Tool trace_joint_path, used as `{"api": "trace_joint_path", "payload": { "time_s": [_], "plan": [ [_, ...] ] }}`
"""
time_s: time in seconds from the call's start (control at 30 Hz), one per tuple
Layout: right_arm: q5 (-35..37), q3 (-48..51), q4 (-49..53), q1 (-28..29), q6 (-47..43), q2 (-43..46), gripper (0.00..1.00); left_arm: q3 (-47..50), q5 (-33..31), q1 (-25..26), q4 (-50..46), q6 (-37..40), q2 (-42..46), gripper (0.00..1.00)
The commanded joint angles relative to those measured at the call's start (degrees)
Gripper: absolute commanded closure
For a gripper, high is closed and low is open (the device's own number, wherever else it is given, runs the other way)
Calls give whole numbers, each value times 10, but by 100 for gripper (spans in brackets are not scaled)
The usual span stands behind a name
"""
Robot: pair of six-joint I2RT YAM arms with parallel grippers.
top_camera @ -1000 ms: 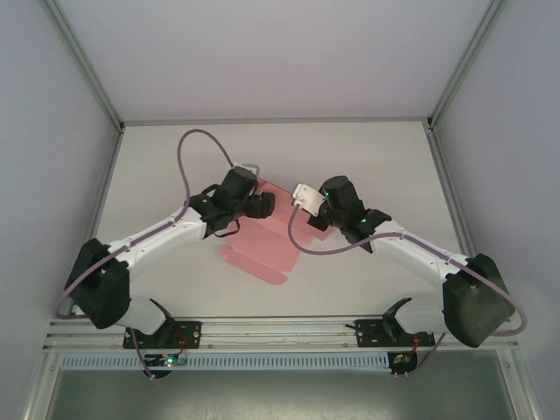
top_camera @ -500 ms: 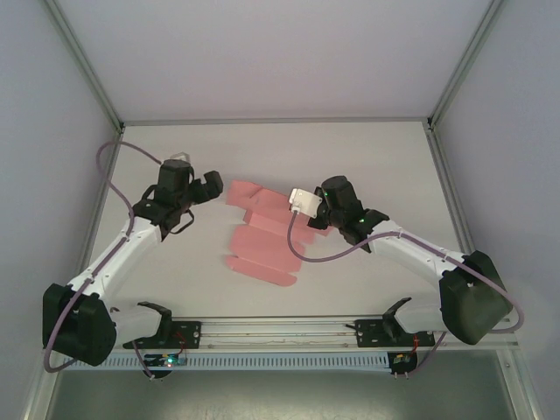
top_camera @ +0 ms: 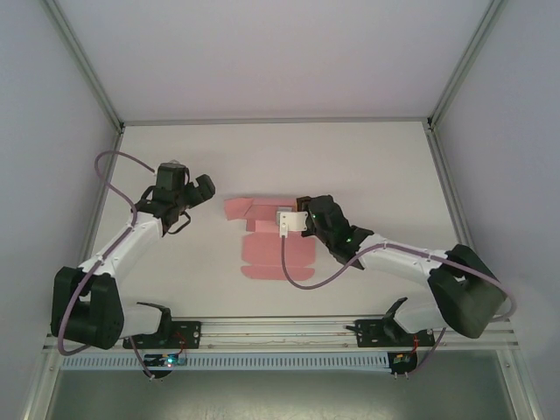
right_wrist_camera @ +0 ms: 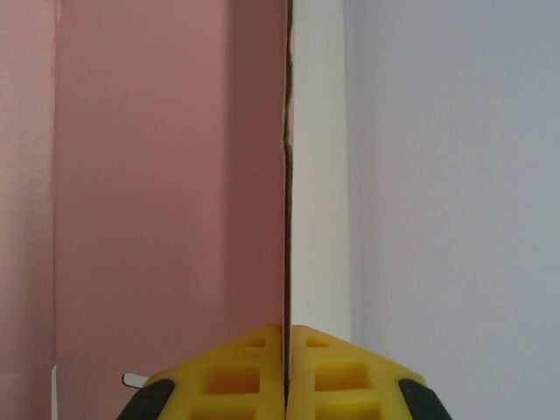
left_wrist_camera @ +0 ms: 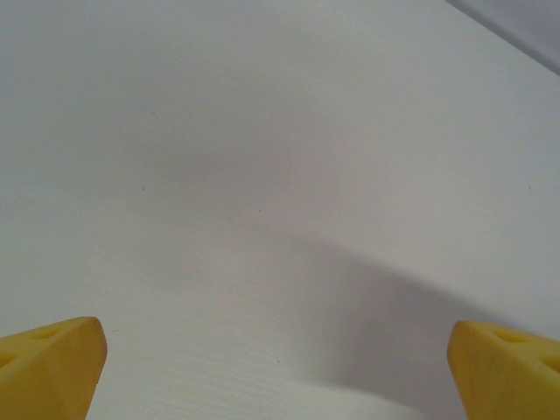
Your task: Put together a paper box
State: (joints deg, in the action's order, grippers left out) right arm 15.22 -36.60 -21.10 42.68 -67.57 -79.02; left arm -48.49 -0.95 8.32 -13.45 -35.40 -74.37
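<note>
- A white worktop (top_camera: 376, 157) is lying flat, taking soft, even light.
- Pale grey-lilac wall panels (top_camera: 280, 52) are enclosing it at the back and on both sides.
- Silver metal posts (top_camera: 84, 63) are running along the panel corners.
- A slotted metal rail (top_camera: 280, 336) is spanning the near edge.

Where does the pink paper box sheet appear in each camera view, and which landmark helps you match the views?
Top external: paper box lies mid-table, beside the right claw.
Right wrist: paper box at left, its edge pinched in the shut right claw.
Left wrist: white table beneath the open left claw.
Landmark: the right claw gripping the card's edge.
</note>
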Motion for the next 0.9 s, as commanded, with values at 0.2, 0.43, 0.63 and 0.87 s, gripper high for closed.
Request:
{"api": "trace_joint_path", "payload": {
  "time_s": [0.2,0.43,0.63,0.87],
  "plan": [
    [63,31,-176,6,-88,-47,100,4,8,-14,30,-1,-17,0],
    [74,57,-260,12,-105,-97,100,9,15,-15,40,3,-31,0],
    [67,78,-278,14,-53,-129,100,-6,25,-17,36,14,-50,0],
    [95,107,-270,44,-36,-173,100,-9,22,-18,39,13,-61,0]
  ]
}}
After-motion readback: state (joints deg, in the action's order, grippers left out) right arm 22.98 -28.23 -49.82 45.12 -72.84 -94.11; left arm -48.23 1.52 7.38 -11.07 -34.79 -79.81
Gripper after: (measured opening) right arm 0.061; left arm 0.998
